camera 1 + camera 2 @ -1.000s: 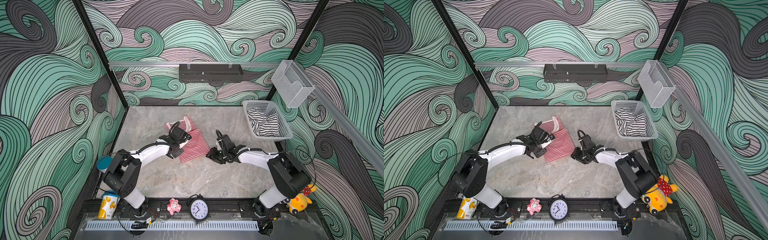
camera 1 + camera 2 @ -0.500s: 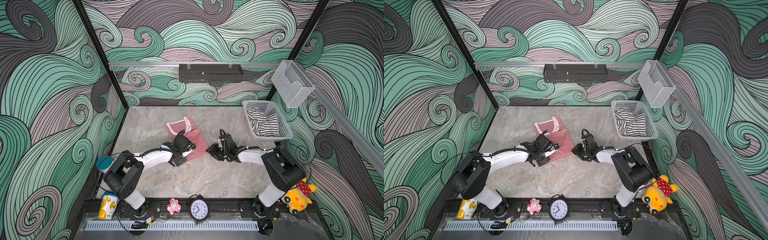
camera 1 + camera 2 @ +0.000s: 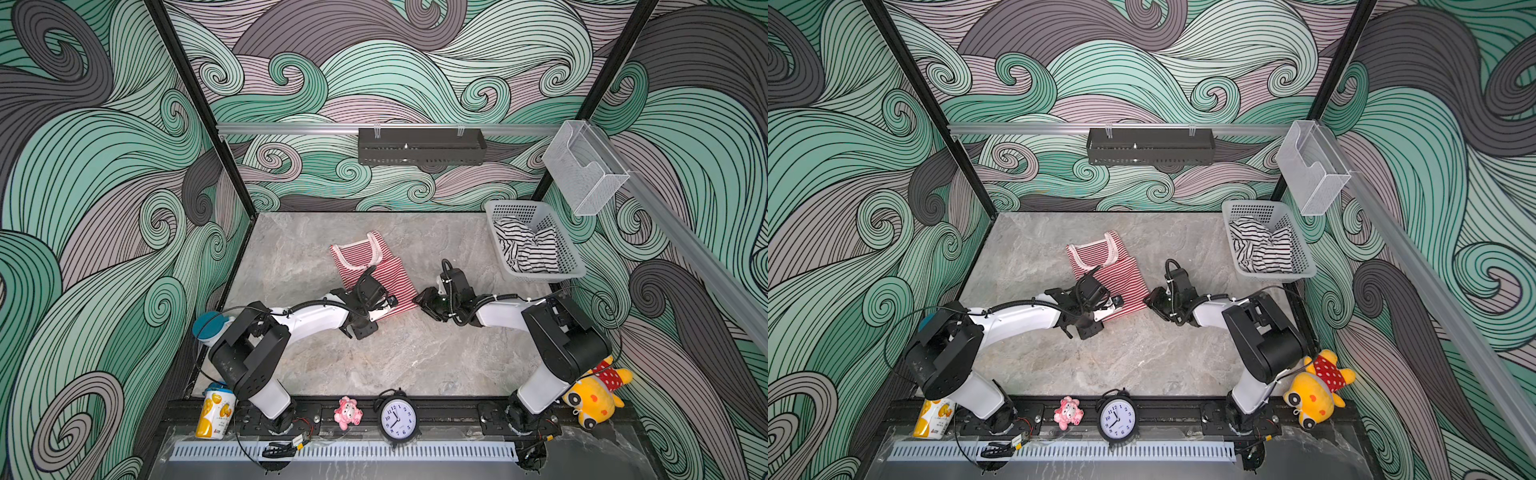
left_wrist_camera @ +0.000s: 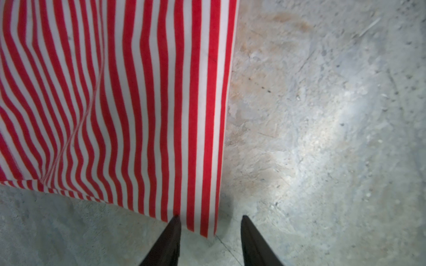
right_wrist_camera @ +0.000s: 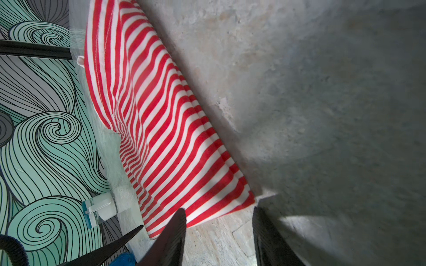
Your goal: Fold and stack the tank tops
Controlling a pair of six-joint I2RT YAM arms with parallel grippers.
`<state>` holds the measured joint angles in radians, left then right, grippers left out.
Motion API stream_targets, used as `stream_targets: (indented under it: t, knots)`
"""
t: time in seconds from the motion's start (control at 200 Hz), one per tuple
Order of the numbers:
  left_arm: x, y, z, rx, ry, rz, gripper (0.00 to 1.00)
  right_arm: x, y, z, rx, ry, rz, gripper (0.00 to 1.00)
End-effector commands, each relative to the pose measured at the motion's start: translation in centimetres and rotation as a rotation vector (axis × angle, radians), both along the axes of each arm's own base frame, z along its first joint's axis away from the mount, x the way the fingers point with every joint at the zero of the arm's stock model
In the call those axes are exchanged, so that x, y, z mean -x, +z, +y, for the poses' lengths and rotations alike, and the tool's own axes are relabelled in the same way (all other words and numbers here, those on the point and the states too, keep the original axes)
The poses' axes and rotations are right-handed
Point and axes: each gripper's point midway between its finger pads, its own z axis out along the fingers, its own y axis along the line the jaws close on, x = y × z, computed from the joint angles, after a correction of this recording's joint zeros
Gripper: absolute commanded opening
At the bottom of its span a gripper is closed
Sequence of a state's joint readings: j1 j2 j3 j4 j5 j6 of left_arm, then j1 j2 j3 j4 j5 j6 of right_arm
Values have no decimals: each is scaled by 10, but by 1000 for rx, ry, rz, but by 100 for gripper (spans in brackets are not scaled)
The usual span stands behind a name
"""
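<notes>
The gray tabletop [image 3: 374, 361] holds a white basket [image 3: 517, 211] with the black-and-white striped tank top [image 3: 523, 249] bunched up inside. The red-and-white striped tank top [image 3: 399, 282] lies mid-tabletop. The left gripper [image 4: 211, 217] and right gripper [image 5: 219, 210] sit open at its 2 near corners.

The left arm [image 3: 316, 318] lies low and long from its base, and it bends in toward the middle. Its wrist tips down. The left gripper [image 4: 210, 221] has its two dark fingers [image 4: 170, 237] apart, with a gap between them. The right arm [image 3: 498, 316] reaches in low from the other side. The right gripper [image 5: 219, 211] points toward the left one, and its fingers are apart too. The two grippers are near each other but not touching.
</notes>
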<state>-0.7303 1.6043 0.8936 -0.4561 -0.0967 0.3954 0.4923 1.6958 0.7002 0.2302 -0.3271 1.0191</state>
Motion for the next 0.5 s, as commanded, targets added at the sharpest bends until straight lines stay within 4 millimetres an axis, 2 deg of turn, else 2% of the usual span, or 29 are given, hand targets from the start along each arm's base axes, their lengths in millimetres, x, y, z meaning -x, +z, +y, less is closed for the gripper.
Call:
stream_targets:
  t: [0.0, 0.23, 0.495]
  knots:
    - [7, -6, -3, -18, -29, 47, 43, 26, -43, -23, 97, -41, 150, 49]
    - [12, -13, -1, -44, -38, 82, 32, 25, -43, -23, 94, -43, 147, 49]
    - [4, -28, 5, -128, -18, 98, 34, 23, -43, -23, 91, -47, 147, 48]
